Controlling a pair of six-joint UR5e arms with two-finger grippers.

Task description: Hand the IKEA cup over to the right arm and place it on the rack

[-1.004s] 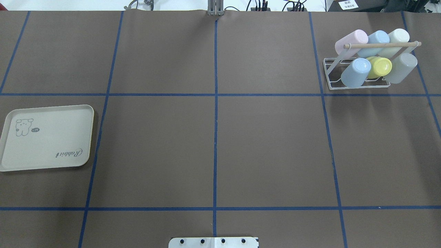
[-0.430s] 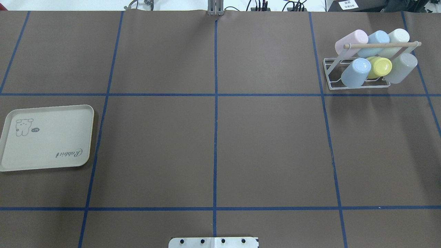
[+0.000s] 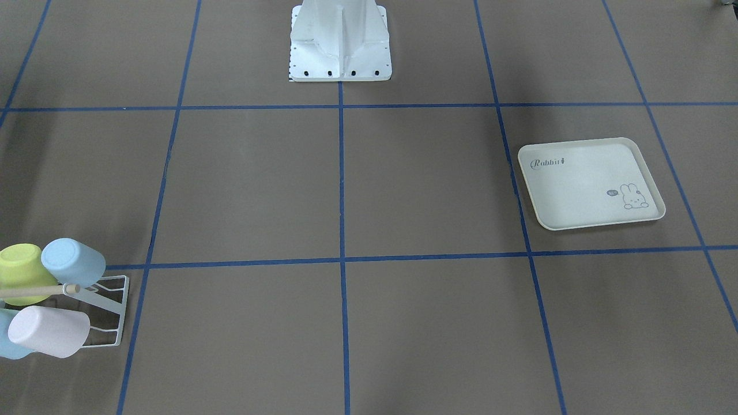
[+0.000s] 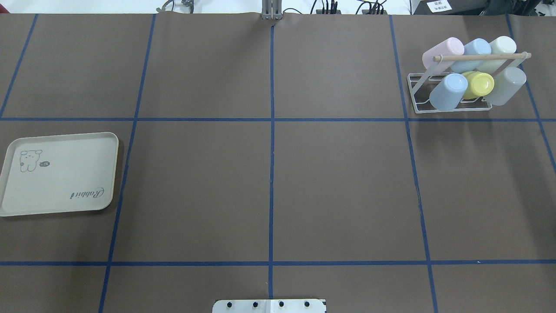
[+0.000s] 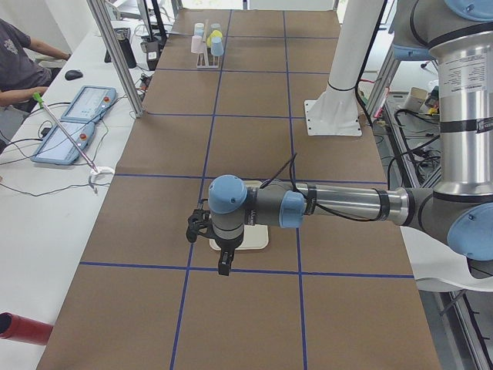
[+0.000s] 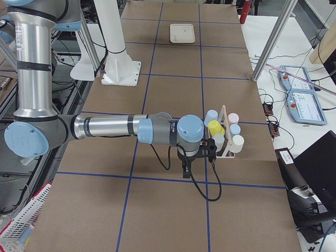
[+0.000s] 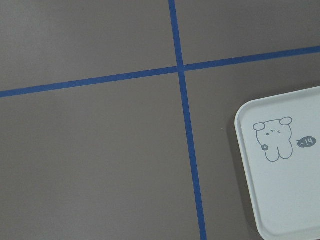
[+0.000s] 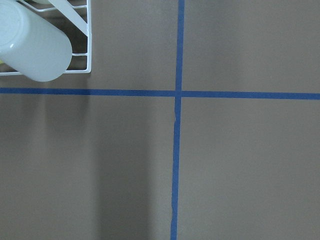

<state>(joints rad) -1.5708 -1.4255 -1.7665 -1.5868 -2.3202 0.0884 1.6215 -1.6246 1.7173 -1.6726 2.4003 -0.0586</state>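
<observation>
Plainly, the table (image 4: pixel 339 187) carries no loose cup. Every cup in view already sits on the rack (image 4: pixel 417 93) at the far right, so I judge the risks now lie in the parting moves rather than in a handover.

The right arm (image 6: pixel 110 126) reaches out high beside the rack. A careless swing towards the far right could catch the wire frame and shove the whole light rack across the paper. The left arm (image 5: pixel 339 206) stretches over the cream tray (image 4: pixel 65 182) at the left, and a drop there would strike the bare tray or skid it.

Six cups lean on the prongs:
- In the far row: pink cup (image 4: pixel 441 50), blue cup (image 4: pixel 475 48) and cream cup (image 4: pixel 501 45).
- In the near row: second blue cup (image 4: pixel 449 89), yellow cup (image 4: pixel 478 84) and grey cup (image 4: pixel 508 84).

They sit tilted and close together, so a jolt to one could slide its neighbour off, most easily from the near row. The wooden dowel (image 4: pixel 482 57) stands highest and would be the first thing a passing wrist snags.

The right gripper (image 6: pixel 185 170) and the left gripper (image 5: pixel 223 262) show only in the side views. I cannot tell how their jaws stand, and neither appears to carry a cup.
</observation>
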